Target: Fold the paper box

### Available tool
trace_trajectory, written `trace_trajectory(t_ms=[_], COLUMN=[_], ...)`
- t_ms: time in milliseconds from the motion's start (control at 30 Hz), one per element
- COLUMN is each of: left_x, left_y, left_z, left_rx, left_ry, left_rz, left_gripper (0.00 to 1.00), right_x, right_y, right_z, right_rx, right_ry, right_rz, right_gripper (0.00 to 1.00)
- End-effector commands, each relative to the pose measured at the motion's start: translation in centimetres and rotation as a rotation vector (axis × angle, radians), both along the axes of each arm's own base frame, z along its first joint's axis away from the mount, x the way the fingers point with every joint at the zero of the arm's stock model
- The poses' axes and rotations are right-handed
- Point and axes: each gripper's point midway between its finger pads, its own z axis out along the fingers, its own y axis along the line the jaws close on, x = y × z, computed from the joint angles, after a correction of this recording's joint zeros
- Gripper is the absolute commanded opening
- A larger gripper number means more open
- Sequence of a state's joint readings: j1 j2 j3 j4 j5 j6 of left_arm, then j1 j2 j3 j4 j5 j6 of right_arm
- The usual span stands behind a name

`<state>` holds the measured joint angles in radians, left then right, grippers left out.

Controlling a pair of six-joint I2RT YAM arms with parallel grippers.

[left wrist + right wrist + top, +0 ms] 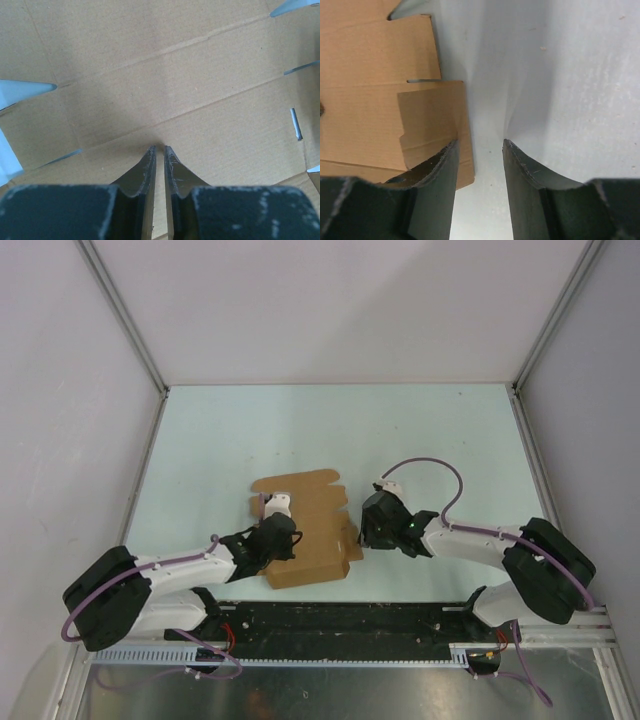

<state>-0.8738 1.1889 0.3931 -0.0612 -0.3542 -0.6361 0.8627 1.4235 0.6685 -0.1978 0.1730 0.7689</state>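
Note:
The paper box (318, 552) is a flat brown die-cut cardboard sheet with creases, slots and tabs, lying near the table's front middle. My left gripper (280, 537) stands over the sheet's left part. In the left wrist view its fingertips (160, 147) rest on the cardboard (175, 75) at a crease, shut to a thin slit with nothing between them. My right gripper (368, 530) is at the sheet's right edge. Its jaws (480, 142) stand open: the left finger (440, 170) overlaps a side flap (432, 122), and the right finger (525, 170) is over bare table.
The pale table (430, 440) is boxed in by white walls with aluminium posts (125, 320) at left, back and right. A black rail (340, 625) with the arm bases runs along the near edge. Bare table (560, 75) lies right of the sheet.

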Motion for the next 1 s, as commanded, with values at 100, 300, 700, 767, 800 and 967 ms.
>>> trace_trajectory(t_ms=[100,300,700,767,800,967], left_x=[0.3,0.4,0.5,0.5,0.6,0.5], left_y=[-0.9,-0.9,-1.0,-1.0,-1.0,-1.0], left_z=[0.6,0.6,0.6,0.6,0.7,0.7], left_rx=[-0.028,-0.026,-0.023,-0.025,-0.026,-0.021], left_ry=[0.001,-0.001,0.000,0.000,-0.001,-0.002], left_rz=[-0.012,-0.012,-0.010,-0.012,-0.010,-0.014], left_gripper=[0.15,0.15,0.15,0.15,0.15,0.15], right_x=[-0.1,-0.4,-1.3,-0.9,-1.5,-2.0], right_y=[2.4,2.7,1.4,1.4,1.3,0.9], right_z=[0.6,0.0,-0.8,-0.2,-0.4,-0.4], right_rx=[0.083,0.084,0.127,0.196,0.223,0.355], right_ry=[-0.009,0.012,0.070,0.065,0.092,0.109], right_rz=[0.063,0.071,0.010,-0.017,-0.012,-0.026], right_gripper=[0.45,0.47,0.52,0.52,0.52,0.52])
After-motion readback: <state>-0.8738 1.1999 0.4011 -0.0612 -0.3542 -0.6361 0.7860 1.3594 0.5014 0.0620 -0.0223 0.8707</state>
